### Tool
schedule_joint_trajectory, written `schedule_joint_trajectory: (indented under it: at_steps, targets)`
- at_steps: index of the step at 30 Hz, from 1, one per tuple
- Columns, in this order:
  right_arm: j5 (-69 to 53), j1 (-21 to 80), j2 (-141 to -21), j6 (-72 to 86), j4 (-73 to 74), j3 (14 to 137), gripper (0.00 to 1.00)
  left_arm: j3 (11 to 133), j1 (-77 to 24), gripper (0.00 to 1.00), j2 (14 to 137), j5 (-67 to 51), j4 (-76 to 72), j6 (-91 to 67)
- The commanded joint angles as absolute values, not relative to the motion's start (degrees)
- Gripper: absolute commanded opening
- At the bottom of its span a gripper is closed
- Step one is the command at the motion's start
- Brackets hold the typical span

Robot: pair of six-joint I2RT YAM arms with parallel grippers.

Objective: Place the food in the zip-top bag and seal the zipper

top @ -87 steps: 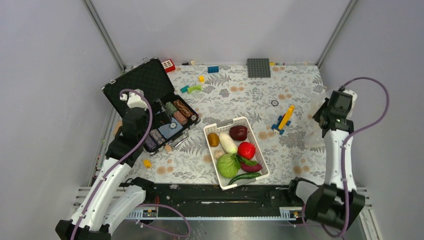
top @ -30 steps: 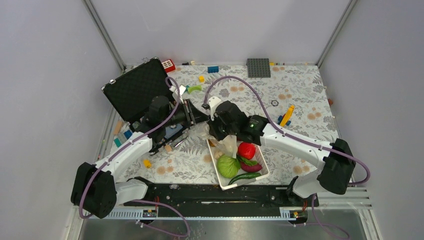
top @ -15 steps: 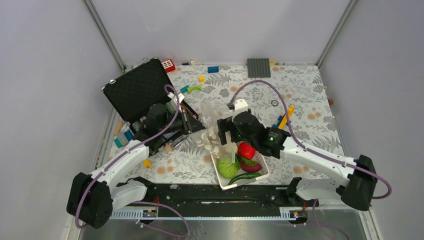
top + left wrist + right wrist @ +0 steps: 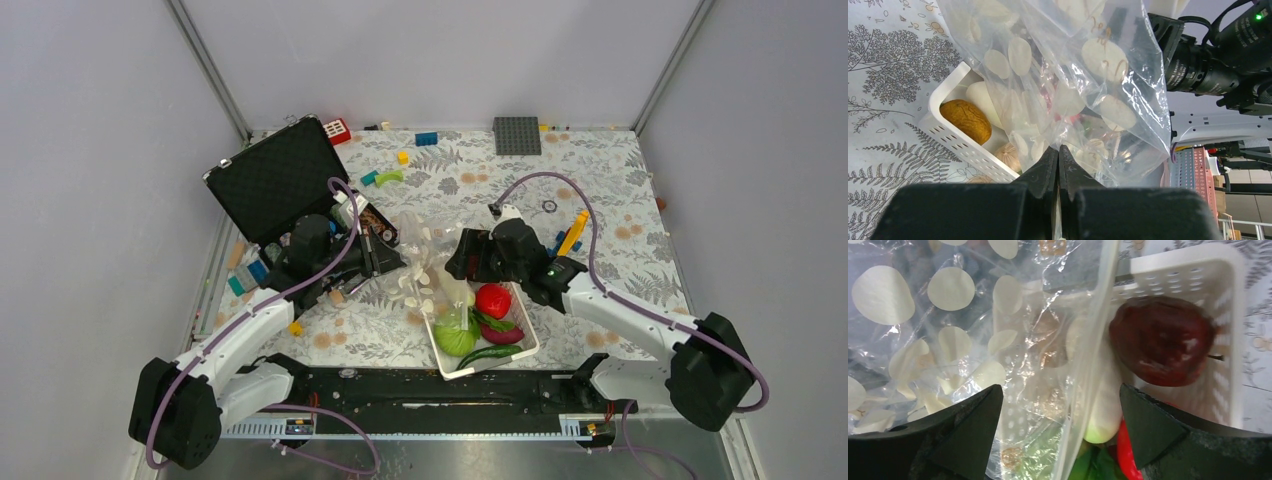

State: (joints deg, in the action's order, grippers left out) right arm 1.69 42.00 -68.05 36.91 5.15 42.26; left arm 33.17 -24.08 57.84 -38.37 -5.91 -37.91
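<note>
The zip-top bag (image 4: 415, 265), clear with white dots, hangs over the far left end of the white basket (image 4: 522, 345). My left gripper (image 4: 398, 262) is shut on a fold of the bag (image 4: 1073, 75), its fingertips (image 4: 1058, 150) pressed together. My right gripper (image 4: 457, 268) stands open just right of the bag. Between its fingers (image 4: 1058, 390) the bag's zipper strip (image 4: 1098, 330) runs downward. In the basket lie the cabbage (image 4: 456, 333), tomato (image 4: 492, 300), green pepper (image 4: 490, 352), dark-red bulb (image 4: 1160, 340), white radish (image 4: 1105, 410) and brown oval (image 4: 965, 120).
An open black case (image 4: 275, 180) with rolls of chips lies at the left, behind my left arm. Loose bricks are scattered along the far edge, with a grey baseplate (image 4: 517, 135). A yellow and blue toy (image 4: 570, 238) lies right of my right gripper.
My right gripper has come in from the far right, opened and let go of the bag. My left gripper has moved to the right and shut on the bag.
</note>
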Motion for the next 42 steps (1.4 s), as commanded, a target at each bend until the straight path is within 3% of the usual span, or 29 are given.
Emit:
schedule_joint_trajectory:
  at_steps: [1,13,21,26,30,32,36,37,38,39,40,42]
  targets:
    - [-5.68,41.83,-70.64,40.2,-2.14,43.42,0.93,32.72,-24.33,0.0,56.54,-38.22,-7.9,-36.35]
    - [-12.13,41.81,-71.06,39.65,-6.0,44.21,0.83,32.43,-24.33,0.0,56.68,-37.95,-8.29,-36.26]
    - [-13.81,41.82,-71.59,39.28,-7.16,43.91,0.67,32.22,-24.29,0.0,57.22,-37.73,-8.46,-36.55]
    - [-12.03,41.79,-73.0,39.24,-5.99,43.87,0.49,32.34,-24.31,0.0,57.13,-37.63,-8.28,-36.74]
    - [-11.07,41.76,-73.47,38.15,-4.88,44.18,0.22,32.26,-24.3,0.0,57.22,-37.23,-8.26,-36.89]
    - [-10.83,41.76,-73.37,36.71,-3.75,44.77,0.03,32.24,-24.34,0.0,57.28,-36.95,-8.32,-36.92]
    - [-9.07,41.81,-70.82,32.05,-1.19,46.6,0.0,34.14,-24.27,0.0,57.03,-33.2,-3.82,-35.99]
    - [-8.03,41.8,-69.88,30.43,-0.5,47.23,0.0,35.05,-24.33,0.05,56.59,-31.23,-1.55,-35.56]
    - [-6.59,41.77,-68.93,28.85,1.72,48.09,0.0,35.77,-24.32,0.17,55.97,-29.44,0.92,-35.38]
    - [-4.0,41.76,-67.78,27.63,3.02,48.94,0.0,36.11,-24.34,0.44,54.45,-27.53,2.61,-35.26]
    - [-2.26,41.76,-66.95,26.87,3.91,50.02,0.0,36.26,-24.35,0.62,52.62,-25.21,3.97,-35.51]
    - [-1.15,41.83,-65.75,25.43,4.3,51.96,0.0,36.81,-24.34,0.9,48.78,-16.97,7.69,-37.34]
